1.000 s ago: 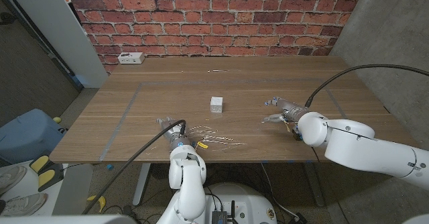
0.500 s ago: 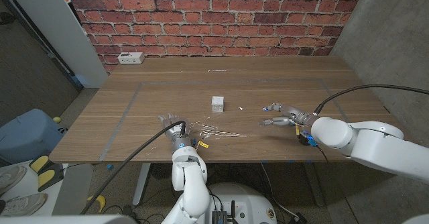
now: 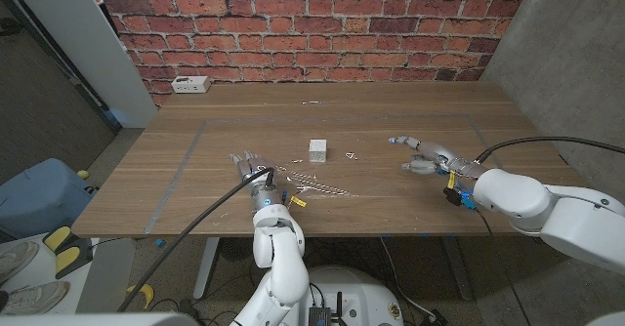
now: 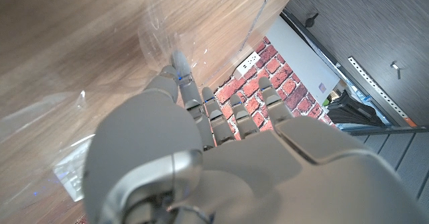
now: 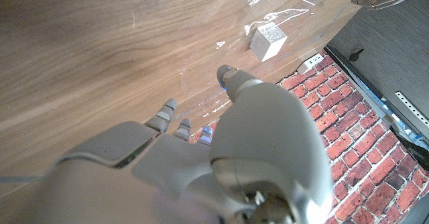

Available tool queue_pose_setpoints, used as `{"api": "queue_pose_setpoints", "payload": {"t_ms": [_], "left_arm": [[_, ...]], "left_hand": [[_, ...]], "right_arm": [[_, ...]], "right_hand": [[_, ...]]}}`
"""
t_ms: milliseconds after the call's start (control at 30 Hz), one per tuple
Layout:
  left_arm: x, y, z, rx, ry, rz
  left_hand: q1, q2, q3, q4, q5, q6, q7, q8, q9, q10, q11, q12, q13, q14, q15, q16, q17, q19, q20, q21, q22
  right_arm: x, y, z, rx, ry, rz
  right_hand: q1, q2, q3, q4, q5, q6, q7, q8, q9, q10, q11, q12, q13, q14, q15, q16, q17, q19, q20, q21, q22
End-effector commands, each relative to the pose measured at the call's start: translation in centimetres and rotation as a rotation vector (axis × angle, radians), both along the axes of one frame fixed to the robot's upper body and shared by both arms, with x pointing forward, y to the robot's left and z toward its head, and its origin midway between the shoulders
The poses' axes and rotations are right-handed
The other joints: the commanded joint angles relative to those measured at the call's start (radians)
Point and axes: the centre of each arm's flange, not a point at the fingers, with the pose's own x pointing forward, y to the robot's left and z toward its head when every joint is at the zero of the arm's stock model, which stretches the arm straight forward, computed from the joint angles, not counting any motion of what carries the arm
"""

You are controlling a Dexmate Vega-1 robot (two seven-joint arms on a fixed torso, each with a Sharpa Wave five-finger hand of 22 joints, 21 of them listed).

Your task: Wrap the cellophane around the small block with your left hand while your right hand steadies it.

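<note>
Wooden table (image 3: 195,184) is carrying a small white block (image 3: 316,150) near its middle. Clear cellophane sheet (image 3: 311,182) is lying crinkled on the top just in front of the block. A white power strip (image 3: 190,85) is sitting at the far left corner by the brick wall.

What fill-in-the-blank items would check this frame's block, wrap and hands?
1. The small white block stands on the ____ table.
2. The clear cellophane lies between the block and the table's ____ edge.
3. The right hand is ____ the block, not touching it.
4. Behind the table stands a ____ wall.

Missing words: wooden; near; apart from; brick
</note>
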Motion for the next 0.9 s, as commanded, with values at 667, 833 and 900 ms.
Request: {"api": "queue_pose_setpoints", "payload": {"t_ms": [667, 833, 900], "left_arm": [[1.5, -0.4, 3.1, -0.009, -0.091, 0.084], [1.8, -0.2, 3.6, 0.002, -0.119, 0.102], [1.9, -0.1, 3.8, 0.005, -0.132, 0.107]], "left_hand": [[0.0, -0.012, 0.046, -0.008, -0.003, -0.005, 0.016, 0.051, 0.052, 0.018, -0.002, -0.007, 0.011, 0.009, -0.005, -0.01, 0.0, -0.004, 0.002, 0.004, 0.003], [-0.003, -0.014, 0.053, -0.008, -0.003, -0.009, 0.016, 0.06, 0.063, 0.02, -0.005, -0.009, 0.013, 0.01, -0.006, -0.01, 0.0, -0.004, 0.001, 0.005, 0.003], [-0.004, -0.014, 0.055, -0.009, -0.003, -0.009, 0.015, 0.064, 0.067, 0.023, -0.001, -0.009, 0.013, 0.011, -0.007, -0.01, 0.0, -0.004, 0.0, 0.005, 0.003]], "right_arm": [[0.0, -0.7, 1.8, -0.371, 0.223, -0.459], [0.0, -0.6, 1.9, -0.37, 0.269, -0.484], [0.1, -0.7, 1.9, -0.351, 0.269, -0.456]], "right_hand": [[0.004, -0.003, -0.015, 0.023, 0.009, -0.144, -0.002, -0.006, 0.005, -0.204, 0.014, -0.006, 0.003, -0.149, 0.009, -0.013, 0.004, -0.084, -0.001, -0.017, 0.002], [0.015, 0.001, -0.005, 0.02, 0.018, -0.152, -0.002, -0.005, 0.006, -0.204, 0.016, -0.003, 0.003, -0.15, 0.01, -0.01, 0.005, -0.087, 0.001, -0.014, 0.003], [0.009, -0.012, -0.011, 0.022, 0.019, -0.157, -0.002, -0.002, 0.007, -0.205, 0.018, -0.001, 0.003, -0.145, 0.011, -0.008, 0.004, -0.077, 0.004, -0.008, 0.003]]}}
